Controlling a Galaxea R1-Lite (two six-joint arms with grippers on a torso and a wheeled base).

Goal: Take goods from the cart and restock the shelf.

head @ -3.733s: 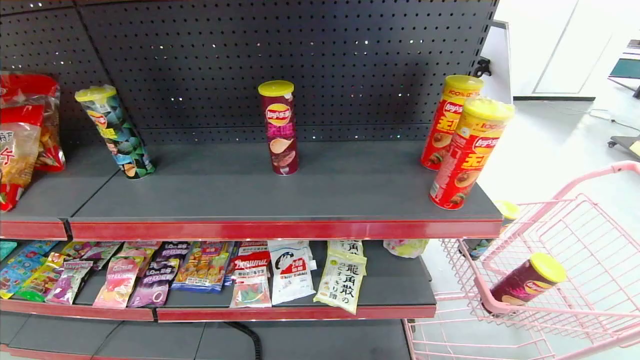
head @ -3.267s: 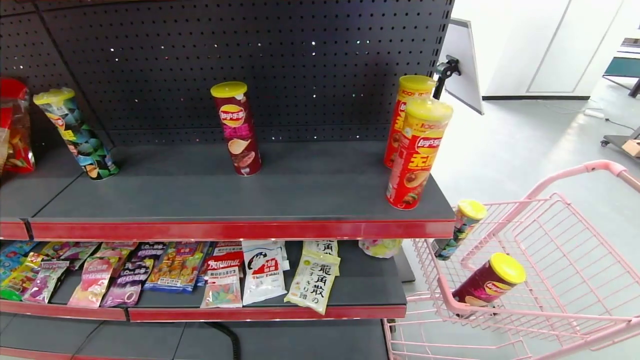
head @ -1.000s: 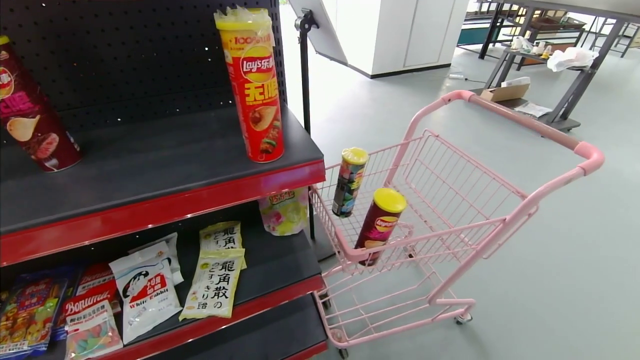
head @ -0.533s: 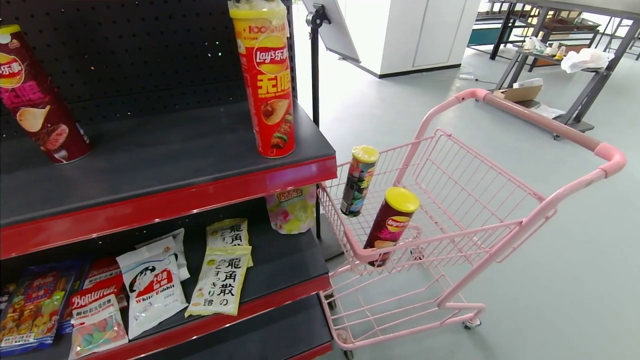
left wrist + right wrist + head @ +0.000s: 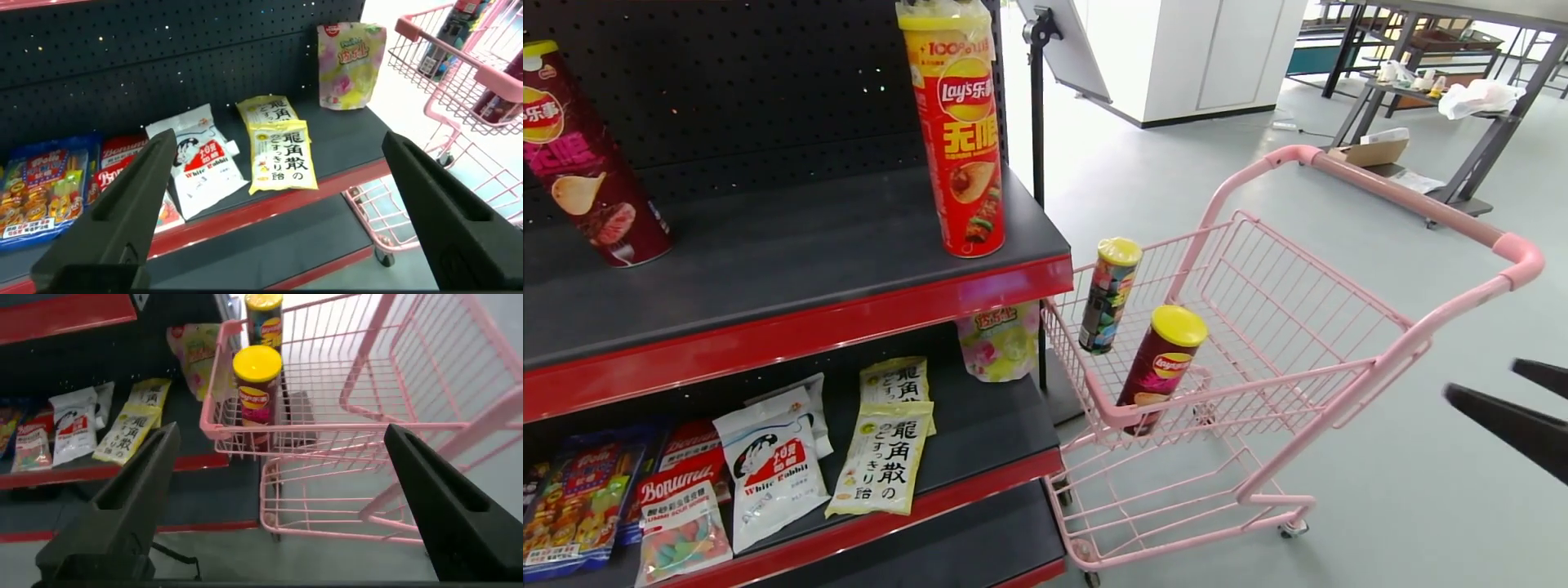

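A maroon chip can (image 5: 1161,369) with a yellow lid leans upright at the near corner of the pink cart (image 5: 1347,269). A multicoloured can (image 5: 1109,295) stands behind it in the basket. On the dark upper shelf (image 5: 768,245) stand a red can (image 5: 960,139) at the right end and a maroon can (image 5: 584,163) to the left. My right gripper (image 5: 1482,380) is open in the air to the right of the cart; in its wrist view the right gripper (image 5: 282,433) faces the maroon can (image 5: 257,390). My left gripper (image 5: 278,140) is open, low before the lower shelf (image 5: 347,143).
Several flat snack bags (image 5: 878,457) lie on the lower shelf, and a pink-green bag (image 5: 992,343) leans at its right end. A sign stand pole (image 5: 1036,163) rises between shelf and cart. Tables (image 5: 1437,90) stand far back; grey floor lies open right of the cart.
The head camera has swung right, from facing the shelf to facing the cart. In the last half second my right gripper's fingers came in at the right edge.
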